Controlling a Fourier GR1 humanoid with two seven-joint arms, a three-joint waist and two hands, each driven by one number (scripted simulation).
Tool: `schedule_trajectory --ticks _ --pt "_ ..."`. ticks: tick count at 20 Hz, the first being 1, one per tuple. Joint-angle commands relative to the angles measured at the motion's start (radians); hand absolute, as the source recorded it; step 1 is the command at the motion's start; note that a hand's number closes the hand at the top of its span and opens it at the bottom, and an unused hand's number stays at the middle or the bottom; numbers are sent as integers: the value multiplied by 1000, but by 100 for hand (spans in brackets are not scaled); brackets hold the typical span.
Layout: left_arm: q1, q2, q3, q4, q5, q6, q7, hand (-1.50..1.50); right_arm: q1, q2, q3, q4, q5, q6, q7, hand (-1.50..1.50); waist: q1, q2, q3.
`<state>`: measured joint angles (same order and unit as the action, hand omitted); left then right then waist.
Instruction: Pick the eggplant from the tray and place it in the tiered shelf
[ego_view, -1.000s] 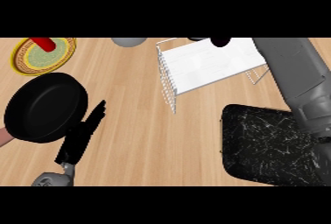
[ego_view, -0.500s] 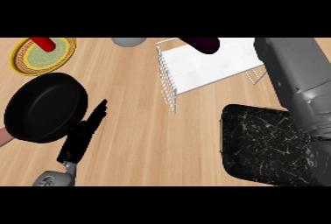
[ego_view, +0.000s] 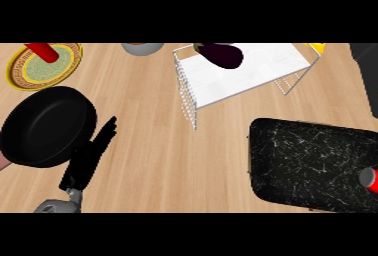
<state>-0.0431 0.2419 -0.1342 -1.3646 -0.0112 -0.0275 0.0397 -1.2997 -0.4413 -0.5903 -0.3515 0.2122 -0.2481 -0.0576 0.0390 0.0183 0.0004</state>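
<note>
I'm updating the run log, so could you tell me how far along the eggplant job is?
Largely done: the eggplant lies on the white tiered shelf, and the black tray no longer holds it. Nothing is in hand: the left hand rests open beside the black pan; the right hand is out of view. Nothing obvious remains.

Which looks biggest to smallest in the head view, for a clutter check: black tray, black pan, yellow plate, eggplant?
1. Black tray, partly cut off at the right edge.
2. Black pan.
3. Yellow plate.
4. Eggplant, lying on the tiered shelf.
</note>
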Motion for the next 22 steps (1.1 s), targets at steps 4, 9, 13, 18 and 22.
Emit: schedule_trajectory --ticks 4,9,13,18,22 --pt "13 -43 -27 6 -42 43 3 0 93 -217 -30 39 -9 59 39 -150 -19 -8 0" --pt "-31 -20 23 37 2 -4 -2 0 207 -341 -77 68 -67 262 -84 -150 -11 0 2" --pt "-7 -6 23 25 -14 -10 -31 0 262 -411 -72 87 -64 345 -145 -150 -2 1 2" --pt "-30 -3 23 -18 11 -45 59 0 282 -424 -50 97 -58 423 -197 -150 -2 -3 2" --pt "-3 -36 -1 -7 -38 -1 13 0 311 -468 -32 122 -38 454 -202 -150 2 0 2"
